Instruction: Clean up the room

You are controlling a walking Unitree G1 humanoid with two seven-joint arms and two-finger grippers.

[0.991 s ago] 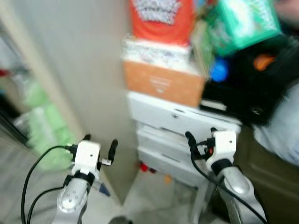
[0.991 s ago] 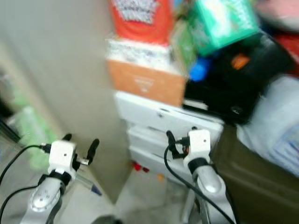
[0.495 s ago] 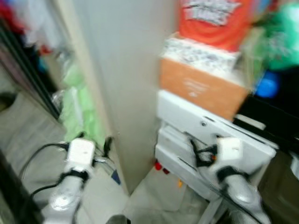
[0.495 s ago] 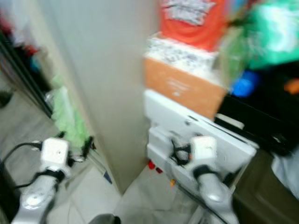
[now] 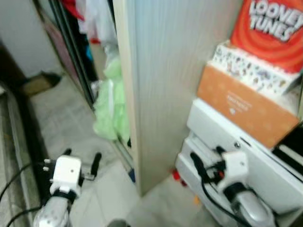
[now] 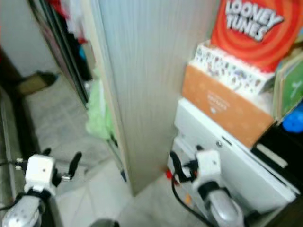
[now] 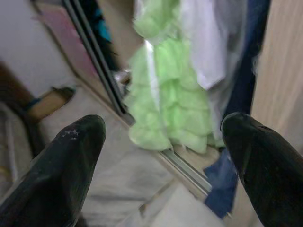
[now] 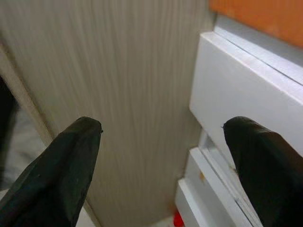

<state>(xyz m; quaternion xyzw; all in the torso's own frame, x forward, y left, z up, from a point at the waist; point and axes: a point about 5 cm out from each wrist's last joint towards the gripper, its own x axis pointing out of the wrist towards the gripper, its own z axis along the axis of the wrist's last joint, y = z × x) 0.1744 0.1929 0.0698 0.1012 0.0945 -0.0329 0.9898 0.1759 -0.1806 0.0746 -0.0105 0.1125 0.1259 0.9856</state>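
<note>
A tall pale wood-grain wardrobe panel (image 5: 165, 80) is seen front and centre, rising from the tiled floor (image 5: 61, 118). To its left, an open wardrobe with dark sliding-door rails (image 5: 71, 52) is shown, and a light green ruffled garment (image 5: 111, 109) is hung inside, with white and dark blue clothes (image 7: 208, 52) just beside it. To the panel's right, a white drawer unit (image 5: 265, 165) is stood against it, and an orange box (image 5: 241, 106) is stacked on top, with a patterned white box (image 5: 255, 71) above that and a red Looney Tunes box (image 5: 274, 28) higher again. Small red and orange bits (image 5: 176, 176) are spotted on the floor at the drawer unit's foot. The left gripper (image 5: 80, 158) is held empty over the floor near the rails, fingers spread apart. The right gripper (image 5: 206, 158) is held empty before the drawers, fingers likewise parted.
</note>
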